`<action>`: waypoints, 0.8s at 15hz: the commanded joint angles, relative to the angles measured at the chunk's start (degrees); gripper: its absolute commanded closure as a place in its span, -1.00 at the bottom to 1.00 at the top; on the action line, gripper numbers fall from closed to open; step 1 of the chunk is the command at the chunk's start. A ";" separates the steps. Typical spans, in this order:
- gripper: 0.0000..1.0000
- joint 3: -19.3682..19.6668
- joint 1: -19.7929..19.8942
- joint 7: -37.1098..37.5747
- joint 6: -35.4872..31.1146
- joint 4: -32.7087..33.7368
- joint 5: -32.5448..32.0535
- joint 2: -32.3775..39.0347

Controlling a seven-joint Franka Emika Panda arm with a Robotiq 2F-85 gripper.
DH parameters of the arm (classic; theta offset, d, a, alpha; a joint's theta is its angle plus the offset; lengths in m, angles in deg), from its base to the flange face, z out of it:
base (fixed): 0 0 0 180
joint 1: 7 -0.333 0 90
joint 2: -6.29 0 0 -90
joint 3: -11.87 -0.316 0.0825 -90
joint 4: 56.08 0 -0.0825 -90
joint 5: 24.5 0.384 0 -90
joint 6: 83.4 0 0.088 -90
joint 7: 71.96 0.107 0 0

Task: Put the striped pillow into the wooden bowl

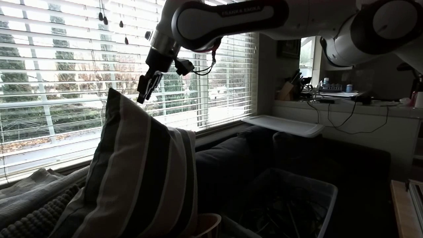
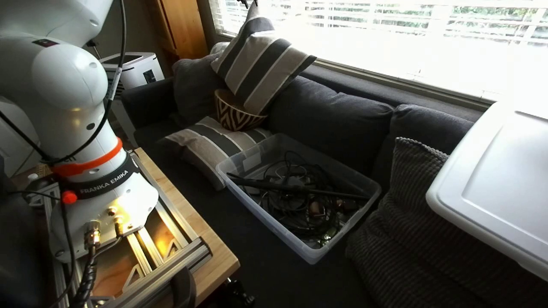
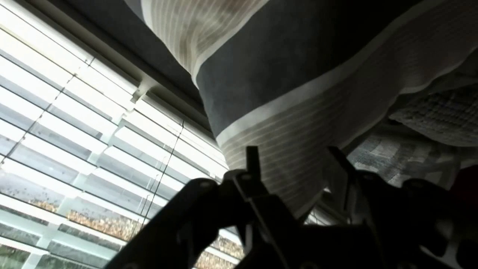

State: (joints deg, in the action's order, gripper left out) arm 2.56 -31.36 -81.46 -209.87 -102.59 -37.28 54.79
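Window blinds (image 1: 66,79) glow in an exterior view behind the claw (image 1: 144,99) and, just below it, the striped pillow (image 1: 138,165). In an exterior view, that pillow tilts on a dark sofa (image 2: 338,105), its lower end apparently inside the wooden bowl (image 2: 236,117). In the wrist view, the claw's spread fingers (image 3: 253,164) flank a pillow corner, contact unclear; snagging cloth on retreat could topple the wide pillow.

A home's living area: a long dark grey fabric sofa (image 2: 334,115), with a large soft square cushion striped dark grey and cream (image 2: 262,64) and a dark grey ribbed cushion (image 2: 411,239), stands below wide white slatted window blinds (image 1: 66,99). In an exterior view, a pale counter (image 1: 366,115) holds a tan wooden knife block (image 1: 285,92).
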 commanded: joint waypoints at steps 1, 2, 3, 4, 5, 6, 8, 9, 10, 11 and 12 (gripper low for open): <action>-0.61 0.23 0.41 -1.13 14.31 0.91 0.38 -2.56; -0.75 0.13 1.01 -1.01 18.25 0.00 0.81 -3.79; -0.92 -0.11 1.65 -0.99 21.50 -0.61 1.32 -4.57; -0.99 -0.17 2.30 -0.65 24.38 -1.62 1.70 -5.54; -1.00 -0.05 3.00 -0.02 26.79 -2.80 1.93 -6.54; -1.00 0.27 3.49 0.66 28.91 -3.71 1.86 -7.31; -1.00 1.12 4.90 1.99 31.31 -6.47 1.07 -9.35; -1.00 1.83 5.51 3.04 32.15 -8.11 0.51 -10.36; -1.00 2.40 6.38 3.61 31.73 -10.34 0.21 -11.68; -1.00 3.17 7.18 4.77 31.08 -12.97 -0.14 -13.30; -1.00 4.08 7.96 5.85 30.80 -16.15 -0.57 -15.27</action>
State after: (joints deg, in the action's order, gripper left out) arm 4.83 -25.25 -79.31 -178.43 -107.96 -36.97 46.29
